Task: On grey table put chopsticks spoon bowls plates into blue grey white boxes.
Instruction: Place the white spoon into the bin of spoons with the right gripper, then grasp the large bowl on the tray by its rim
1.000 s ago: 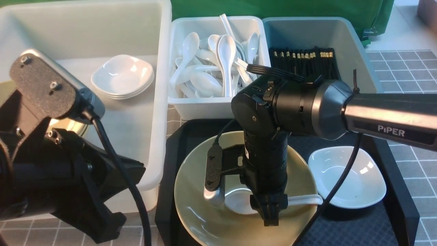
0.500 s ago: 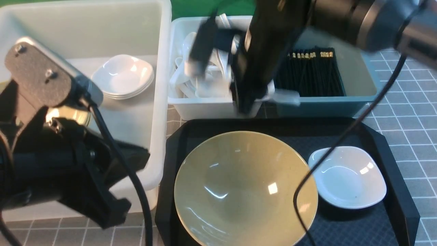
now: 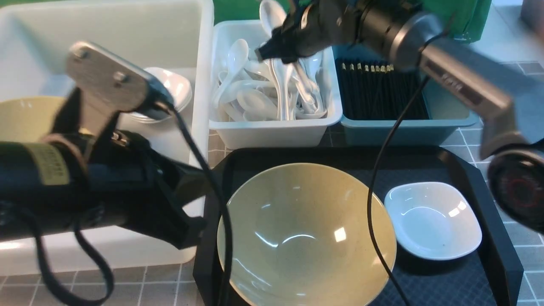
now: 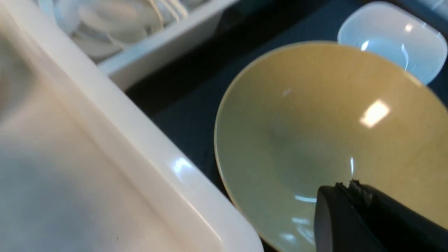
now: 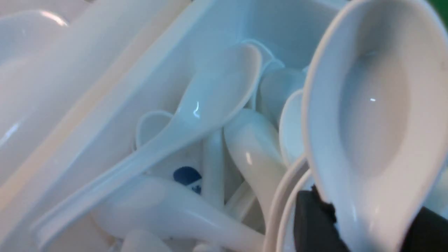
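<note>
My right gripper (image 3: 272, 40) is shut on a white spoon (image 3: 271, 12) and holds it above the white spoon box (image 3: 276, 129), which holds several white spoons (image 3: 255, 102). In the right wrist view the held spoon (image 5: 371, 115) sits between the black fingers (image 5: 313, 224), over the spoon pile (image 5: 210, 101). My left gripper (image 4: 346, 184) is shut and empty, hovering by the left edge of the yellow-green bowl (image 4: 315, 122). That bowl (image 3: 306, 233) and a small white dish (image 3: 433, 221) sit on the black tray (image 3: 493, 195).
The big white box (image 3: 199, 106) at the left holds stacked white dishes (image 3: 180, 87) and another yellow-green bowl (image 3: 21, 119). The blue box (image 3: 408, 131) at the back right holds black chopsticks (image 3: 378, 85). My left arm (image 3: 85, 182) covers the box's front.
My right gripper lifted the spoon out of the yellow-green bowl and carried it back over the spoon box. My left arm swung right, toward the bowl.
</note>
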Tool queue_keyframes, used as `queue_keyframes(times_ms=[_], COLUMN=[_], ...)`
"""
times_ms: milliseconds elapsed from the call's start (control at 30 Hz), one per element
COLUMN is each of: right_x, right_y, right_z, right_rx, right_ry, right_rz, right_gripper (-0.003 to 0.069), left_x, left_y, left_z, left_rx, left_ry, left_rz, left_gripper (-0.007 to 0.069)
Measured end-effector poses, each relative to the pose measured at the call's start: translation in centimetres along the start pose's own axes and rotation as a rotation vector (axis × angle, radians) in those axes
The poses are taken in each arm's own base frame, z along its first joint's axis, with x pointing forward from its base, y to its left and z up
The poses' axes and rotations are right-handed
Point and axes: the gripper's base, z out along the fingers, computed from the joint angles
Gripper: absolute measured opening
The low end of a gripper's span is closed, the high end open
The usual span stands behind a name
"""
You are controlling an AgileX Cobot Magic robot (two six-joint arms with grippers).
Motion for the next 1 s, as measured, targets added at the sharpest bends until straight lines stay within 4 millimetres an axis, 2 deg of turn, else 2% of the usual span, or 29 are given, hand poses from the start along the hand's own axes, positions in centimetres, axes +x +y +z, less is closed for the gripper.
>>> queue_keyframes(times_ms=[33,100,200,233,267,333,367,433,500,533,633,733,767,800,833,900,933,1000], right_x=[0.1,0.2,-0.8,-1.1,-1.6,-2.8,-3.0,-3.9,-4.4,-5.1,-6.2,-6.4,-6.2,-5.2,-5.1,-2.9,-2.6,0.6], right_y=[0.0,0.0,-0.1,-0.2,-0.3,-0.5,-0.5,-0.7,-0.8,-0.8,-0.1,1.2,1.6,2.1,2.1,2.2,2.1,1.6], right_z=[0.1,0.1,-1.1,-1.6,-2.6,-5.2,-5.7,-8.5,-10.4,-12.5,-16.7,-21.6,-22.6,-24.3,-25.4,-28.2,-28.4,-30.7], right_rx=[0.000,0.001,0.006,0.008,0.013,0.020,0.021,0.022,0.018,0.006,-0.046,-0.108,-0.122,-0.144,-0.149,-0.166,-0.167,-0.168], right_ry=[0.001,0.015,0.022,0.033,0.055,0.106,0.115,0.166,0.186,0.180,0.144,0.111,0.112,0.136,0.130,0.174,0.178,0.243], right_rz=[0.000,0.018,0.049,0.050,0.049,-0.003,-0.017,-0.082,-0.121,-0.137,-0.162,-0.199,-0.209,-0.232,-0.237,-0.254,-0.255,-0.261], right_gripper=[0.0272,0.0332,0.0489,0.0514,0.0559,0.0593,0.0595,0.0587,0.0563,0.0518,0.0398,0.0243,0.0200,0.0128,0.0110,0.0043,0.0041,0.0034], left_x=[0.0,0.1,0.1,0.1,-0.1,-0.8,-0.9,-2.0,-2.9,-3.9,-5.9,-7.4,-7.9,-8.6,-8.9,-9.8,-9.8,-10.7], left_y=[0.0,0.0,0.0,0.0,0.0,-0.1,-0.1,-0.2,-0.2,-0.2,-0.1,0.1,0.1,0.2,0.2,0.3,0.3,0.5], left_z=[0.0,0.3,0.3,0.2,0.1,-0.5,-0.6,-1.3,-1.7,-2.0,-2.2,-1.7,-1.4,-0.9,-0.6,0.3,0.3,1.8], left_rx=[0.000,0.001,0.001,0.002,0.004,0.008,0.008,0.009,0.007,0.004,-0.006,-0.015,-0.015,-0.012,-0.011,-0.009,-0.010,-0.007], left_ry=[0.003,0.016,0.019,0.021,0.027,0.024,0.027,0.017,0.017,0.026,0.053,0.105,0.124,0.147,0.160,0.187,0.190,0.222], left_rz=[0.000,-0.001,0.000,0.000,0.001,0.000,0.001,0.007,0.010,0.012,0.029,0.043,0.045,0.047,0.052,0.058,0.058,0.058], left_gripper=[-0.0011,-0.0011,-0.0011,-0.0011,-0.0011,-0.0011,-0.0011,-0.0011,-0.0011,-0.0011,-0.0011,-0.0011,-0.0011,-0.0011,-0.0011,-0.0011,-0.0011,-0.0005])
